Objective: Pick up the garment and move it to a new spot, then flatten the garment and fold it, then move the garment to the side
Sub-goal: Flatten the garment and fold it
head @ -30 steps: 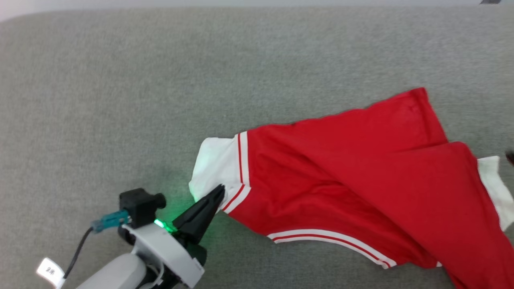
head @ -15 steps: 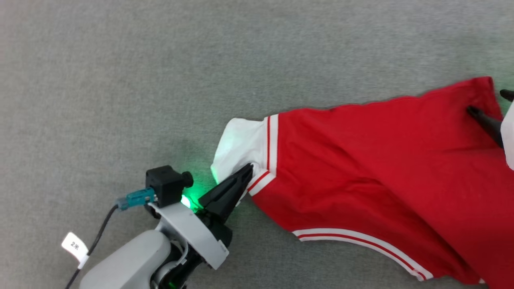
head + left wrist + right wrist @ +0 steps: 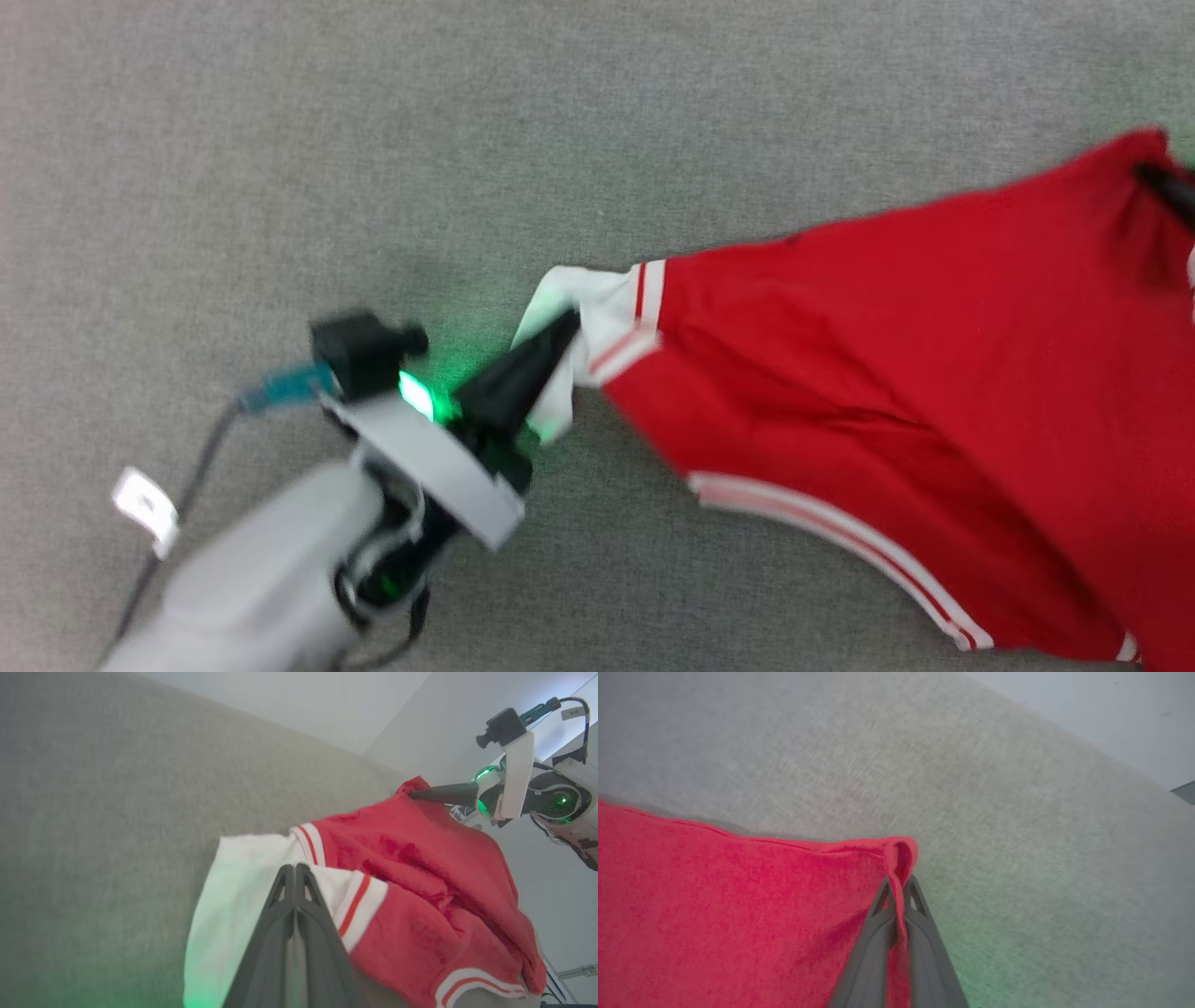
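L arm's pale grey forearm (image 3: 261, 579) is carrying a white bracket (image 3: 439, 462) w/ a black cam block (image 3: 359, 341), teal plug (image 3: 285, 385) & dark cable (image 3: 198, 459) w/ a white tag (image 3: 145, 497), while a green LED (image 3: 415, 397) is glowing by the long dark tapered fingers of the left gripper (image 3: 566, 326).

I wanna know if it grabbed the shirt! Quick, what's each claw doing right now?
Left gripper: shut on the white sleeve of the red basketball shirt.
Right gripper: shut on a red corner of that shirt.
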You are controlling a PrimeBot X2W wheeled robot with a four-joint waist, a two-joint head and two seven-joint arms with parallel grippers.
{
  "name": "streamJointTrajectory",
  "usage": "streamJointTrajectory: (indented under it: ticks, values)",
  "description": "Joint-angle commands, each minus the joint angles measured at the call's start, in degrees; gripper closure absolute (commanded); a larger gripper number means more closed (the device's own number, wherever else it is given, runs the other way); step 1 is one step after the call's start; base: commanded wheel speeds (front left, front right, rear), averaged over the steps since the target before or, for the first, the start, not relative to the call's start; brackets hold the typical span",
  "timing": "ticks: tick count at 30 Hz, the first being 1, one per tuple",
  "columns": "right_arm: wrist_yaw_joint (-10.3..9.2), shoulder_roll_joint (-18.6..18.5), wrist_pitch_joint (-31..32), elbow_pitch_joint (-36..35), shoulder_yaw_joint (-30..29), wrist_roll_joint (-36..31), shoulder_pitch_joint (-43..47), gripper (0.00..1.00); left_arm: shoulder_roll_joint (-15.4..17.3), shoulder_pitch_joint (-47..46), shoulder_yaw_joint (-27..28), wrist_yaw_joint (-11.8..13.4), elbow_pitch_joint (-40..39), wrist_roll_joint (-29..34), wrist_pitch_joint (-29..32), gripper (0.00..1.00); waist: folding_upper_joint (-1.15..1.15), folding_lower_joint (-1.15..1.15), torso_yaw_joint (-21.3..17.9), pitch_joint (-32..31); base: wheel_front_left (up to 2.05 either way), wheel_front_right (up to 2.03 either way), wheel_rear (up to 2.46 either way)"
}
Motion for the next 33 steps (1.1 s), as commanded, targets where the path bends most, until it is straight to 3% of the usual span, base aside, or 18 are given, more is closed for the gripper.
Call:
streamJointTrajectory:
  ticks: [1, 10, 18, 24, 28, 33]
  values:
    - [-0.10, 0.36, -2.03, 0.92, -0.94, -0.59, -2.54, 1.00, 0.13, -3.63, 0.42, 0.15, -0.25, -2.17, 0.02, 1.00, 0.00, 0.00, -0.47, -0.47, 0.00, 0.00, 0.00]
    - [-0.11, 5.35, -14.82, 10.64, -7.12, -5.86, -18.28, 1.00, 2.86, -25.50, 1.21, 0.15, 3.94, -12.77, 5.03, 1.00, 0.00, 0.00, -3.24, 1.05, 0.00, 0.00, 0.00]
    - [-0.11, 10.55, -21.18, 23.05, -14.97, -12.39, -35.60, 1.00, 0.32, -44.88, 7.43, 0.15, 15.27, -20.32, 7.61, 1.00, 0.00, 0.00, -5.70, 3.46, 0.00, 0.00, 0.00]
    - [-0.12, 14.72, -30.19, 32.18, -21.77, -19.19, -46.96, 1.00, -1.84, -58.30, 14.25, 0.15, 24.29, -23.20, 3.63, 1.00, 0.00, 0.00, -7.18, 3.85, 0.00, 0.00, 0.00]
    - [-0.14, 16.92, -33.29, 37.01, -22.40, -20.73, -47.97, 1.00, -2.36, -59.45, 15.39, 0.16, 23.52, -23.74, 1.98, 1.00, 0.00, 0.00, -7.40, 3.43, 0.00, 0.00, 0.00]
    - [-0.12, 17.36, -34.52, 39.08, -17.91, -18.73, -42.14, 1.00, -2.23, -50.58, 13.02, 0.13, 18.67, -25.92, 2.04, 1.00, 0.00, 0.00, -7.08, 2.86, 0.00, 0.00, 0.00]
